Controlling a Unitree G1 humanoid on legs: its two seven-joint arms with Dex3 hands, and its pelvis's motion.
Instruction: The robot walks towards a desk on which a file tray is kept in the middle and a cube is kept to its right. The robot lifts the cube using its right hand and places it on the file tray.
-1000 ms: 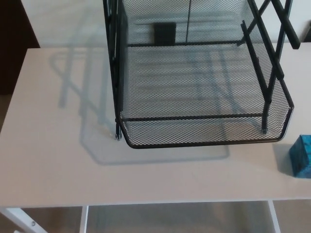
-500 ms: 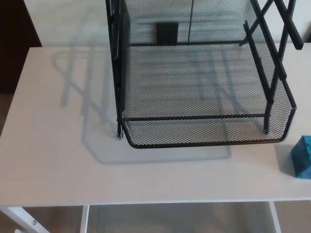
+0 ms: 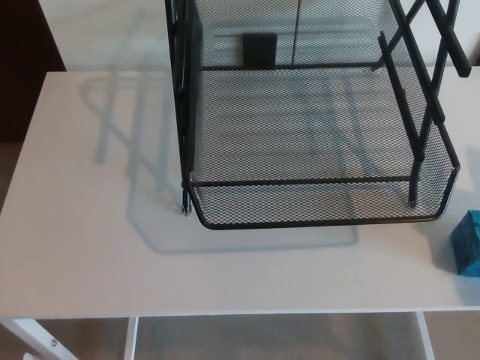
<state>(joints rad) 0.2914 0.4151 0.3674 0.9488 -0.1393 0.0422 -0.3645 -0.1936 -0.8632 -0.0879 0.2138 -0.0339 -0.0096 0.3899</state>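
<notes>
A black wire-mesh file tray (image 3: pixel 315 214) stands in the middle of the white desk (image 3: pixel 90 247), its lower shelf holding nothing. A teal cube (image 3: pixel 468 244) sits on the desk just right of the tray's front corner, partly cut off by the picture's right edge. Neither of my hands shows in the head view.
The tray's black uprights (image 3: pixel 180 97) rise at its left and right sides. A dark object (image 3: pixel 257 49) shows behind the mesh at the back. The desk's front edge (image 3: pixel 225 313) runs across the bottom, with white frame legs (image 3: pixel 34 336) below.
The whole picture has shifted slightly to the right, so the cube lies closer to the right edge; this is camera motion. Nothing on the desk has moved.
</notes>
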